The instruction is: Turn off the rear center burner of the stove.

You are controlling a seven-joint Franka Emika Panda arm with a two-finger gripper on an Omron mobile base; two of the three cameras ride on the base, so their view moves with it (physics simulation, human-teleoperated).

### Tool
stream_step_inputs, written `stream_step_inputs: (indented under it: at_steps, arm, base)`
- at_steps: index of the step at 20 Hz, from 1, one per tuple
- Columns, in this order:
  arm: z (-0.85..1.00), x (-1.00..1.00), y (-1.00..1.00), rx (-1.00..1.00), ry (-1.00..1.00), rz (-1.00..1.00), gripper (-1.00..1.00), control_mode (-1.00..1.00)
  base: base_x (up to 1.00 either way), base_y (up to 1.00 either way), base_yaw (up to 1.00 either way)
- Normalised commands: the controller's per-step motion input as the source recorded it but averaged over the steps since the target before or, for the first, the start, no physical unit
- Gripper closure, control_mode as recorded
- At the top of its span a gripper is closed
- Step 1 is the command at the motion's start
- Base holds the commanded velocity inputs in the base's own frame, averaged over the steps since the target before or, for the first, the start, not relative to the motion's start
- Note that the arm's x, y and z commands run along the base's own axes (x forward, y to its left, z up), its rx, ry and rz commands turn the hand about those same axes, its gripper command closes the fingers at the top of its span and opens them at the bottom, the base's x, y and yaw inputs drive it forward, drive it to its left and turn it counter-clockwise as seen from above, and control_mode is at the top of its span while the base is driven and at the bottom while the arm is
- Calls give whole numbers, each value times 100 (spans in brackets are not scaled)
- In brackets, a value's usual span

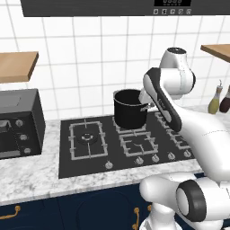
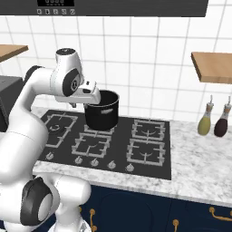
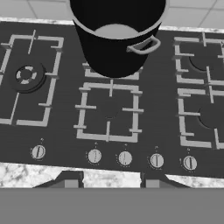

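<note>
The stove (image 1: 67, 166) (image 2: 165, 170) is a wide black glass cooktop with grey grates and a row of silver knobs (image 3: 125, 158) along its front edge. A black pot (image 3: 116, 43) (image 1: 129, 110) (image 2: 102, 111) stands on the rear center burner (image 3: 111, 75), so only the front strip of its grate shows. My gripper (image 3: 111, 183) hovers above the front of the cooktop, its tips wide apart with nothing between them. From the right base view the hand (image 2: 86, 96) hangs just left of the pot, above the front center burner (image 3: 108, 111).
A dark boxy oven (image 1: 18, 123) sits on the marble counter left of the stove. Two bottles (image 2: 205, 122) stand on the counter to the right. Wooden shelves (image 2: 213, 65) hang on the tiled wall on both sides.
</note>
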Motion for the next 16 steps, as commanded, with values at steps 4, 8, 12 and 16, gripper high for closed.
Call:
stream_step_inputs:
  at_steps: [4, 8, 12, 16]
  arm:
    - [-16, -3, 0, 0, 0, 0, -100, -100]
    - [-37, -6, -9, 0, 0, 0, -100, -100]
    - [-4, 0, -5, 0, 0, 0, -100, -100]
    - [0, 0, 0, 0, 0, 0, -100, -100]
  base:
    - [0, 0, 0]
    - [0, 0, 0]
    - [0, 0, 0]
    - [0, 0, 0]
